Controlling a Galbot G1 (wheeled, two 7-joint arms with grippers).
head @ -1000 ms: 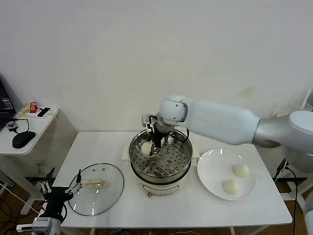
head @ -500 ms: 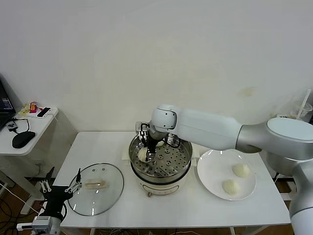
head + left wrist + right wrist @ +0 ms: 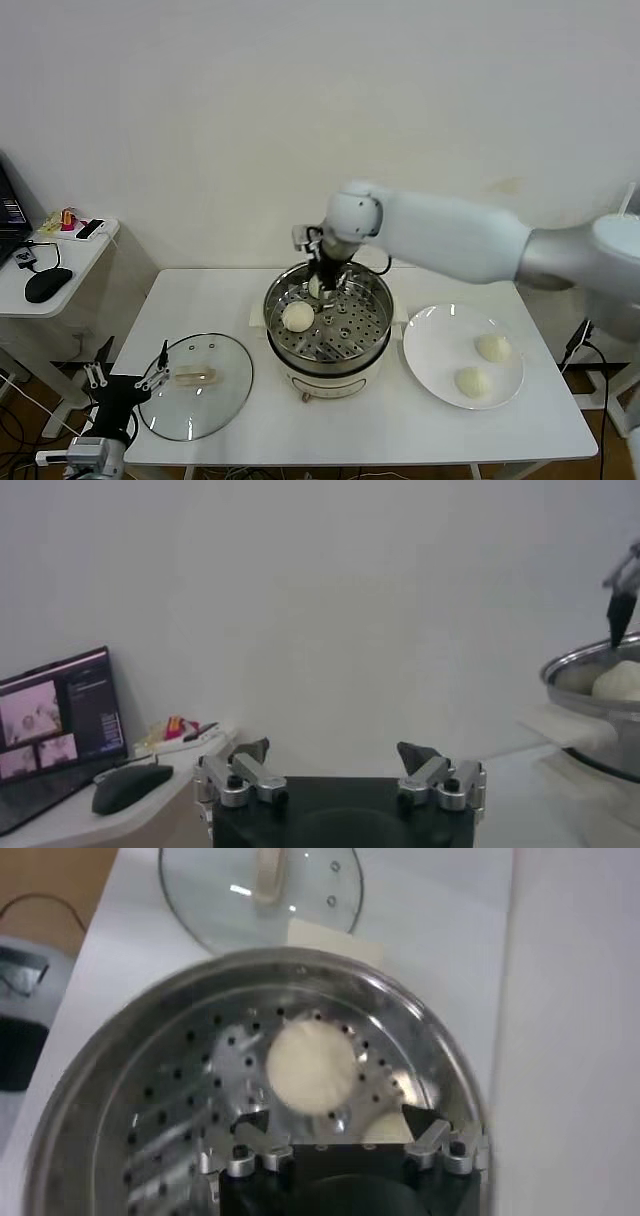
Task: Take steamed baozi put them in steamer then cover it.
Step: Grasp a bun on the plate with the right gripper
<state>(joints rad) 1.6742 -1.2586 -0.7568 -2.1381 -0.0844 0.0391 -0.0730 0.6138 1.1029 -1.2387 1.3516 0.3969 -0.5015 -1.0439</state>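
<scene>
baozi in steamer: one steamed baozi (image 3: 298, 317) sits free on the perforated tray, toward the robot's left side of the pan; a second pale bun (image 3: 385, 1129) shows just behind the fingers in the right wrist view, partly hidden
baozi on plate: two buns (image 3: 493, 347) and (image 3: 472, 381) wait on the white plate (image 3: 432, 338), just to the right of the steamer
steamer: steel pot (image 3: 372, 335) on its white base, mid-table, uncovered
cover: glass lid (image 3: 195, 372) lies flat on the table to the left of the steamer, cream handle up
right gripper: (image 3: 322, 277) hangs over the far rim of the steamer, jaws spread wide and holding nothing; the released bun lies clear of both fingers
left gripper: (image 3: 340, 766) held still well above table height beside the table's left edge, jaws wide apart, empty
step in hand: judged as pulling away after a drop; lift straight up before swinging toward the plate, so the fingers clear the rim and do not nudge the bun
next pick: approach the plate buns from above, close gently, the dough looks soft
placing tip: set the remaining buns on bare tray, apart from those already in
count: four baozi (two in, two on plate), one steamer, one cover, one plate, two grippers
</scene>
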